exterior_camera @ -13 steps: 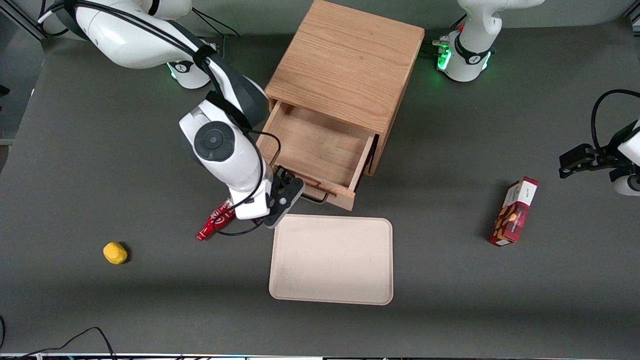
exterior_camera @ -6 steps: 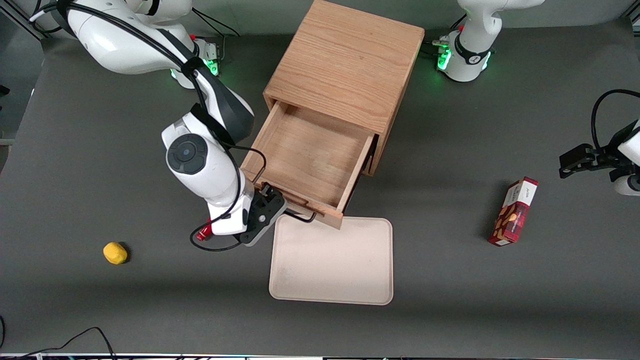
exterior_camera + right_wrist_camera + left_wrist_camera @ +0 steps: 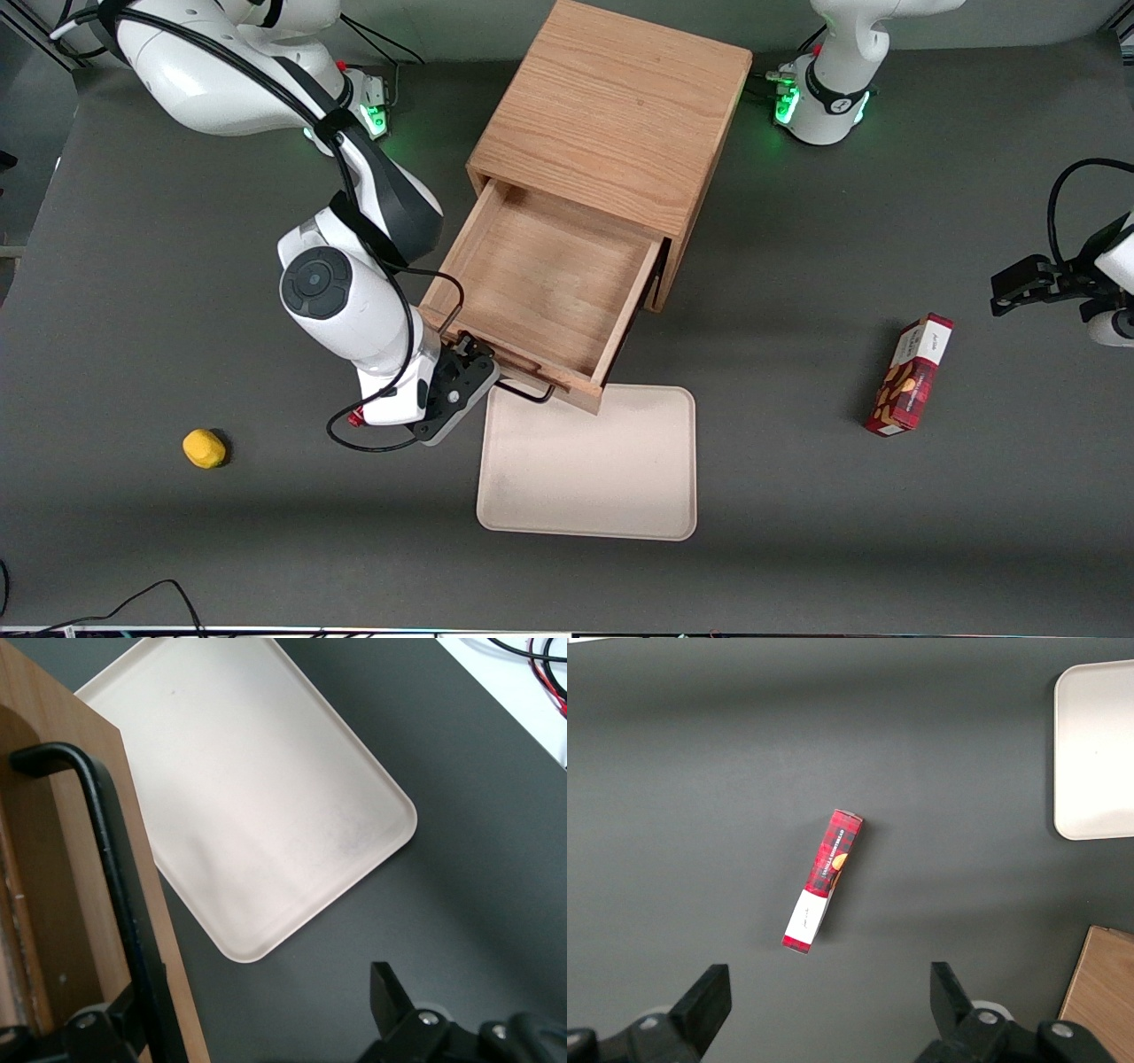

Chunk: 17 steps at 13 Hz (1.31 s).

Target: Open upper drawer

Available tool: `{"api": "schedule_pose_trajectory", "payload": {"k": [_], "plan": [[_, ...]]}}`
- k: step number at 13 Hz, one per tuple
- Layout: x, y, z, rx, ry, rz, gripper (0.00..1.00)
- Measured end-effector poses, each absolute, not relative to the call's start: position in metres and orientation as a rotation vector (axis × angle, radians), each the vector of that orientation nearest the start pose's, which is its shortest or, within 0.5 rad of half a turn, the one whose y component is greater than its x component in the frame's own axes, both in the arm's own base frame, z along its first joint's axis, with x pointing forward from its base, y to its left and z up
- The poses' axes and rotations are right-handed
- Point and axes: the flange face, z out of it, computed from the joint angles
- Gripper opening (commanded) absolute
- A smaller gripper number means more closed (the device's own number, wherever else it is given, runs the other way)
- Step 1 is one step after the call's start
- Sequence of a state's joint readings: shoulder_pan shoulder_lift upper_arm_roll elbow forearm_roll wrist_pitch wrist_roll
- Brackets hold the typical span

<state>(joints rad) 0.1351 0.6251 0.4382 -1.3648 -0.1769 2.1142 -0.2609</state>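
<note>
Tool [image 3: 478,365] seemingly open beside upper drawer [image 3: 540,288]

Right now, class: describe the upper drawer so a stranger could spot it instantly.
Find the oak cabinet mid-table. The upper drawer juts from it toward the front camera, pulled out, empty, reaching the beige tray. Only it has the open gripper straddling its black wire handle.

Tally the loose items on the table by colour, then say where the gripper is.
Red: 2, a box and a small item under the arm
Yellow: 1, a lump
Cream: 1, a tray
Total: 4
Gripper: open, at the handle of the pulled-out drawer.
</note>
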Motion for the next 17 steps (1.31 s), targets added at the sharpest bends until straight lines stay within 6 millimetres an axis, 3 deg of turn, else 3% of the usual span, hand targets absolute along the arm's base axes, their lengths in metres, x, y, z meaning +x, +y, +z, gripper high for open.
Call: {"api": "schedule_pose_trajectory", "payload": {"k": [10,12,16,17], "plan": [[0.666,0.317,0.392,-2.674,-0.950,-0.203,1.00],[0.670,0.318,0.408,-2.653,-0.925,-0.233,1.00],[0.671,0.315,0.415,-2.652,-0.922,-0.220,1.00],[0.672,0.310,0.425,-2.657,-0.916,-0.227,1.00]]}}
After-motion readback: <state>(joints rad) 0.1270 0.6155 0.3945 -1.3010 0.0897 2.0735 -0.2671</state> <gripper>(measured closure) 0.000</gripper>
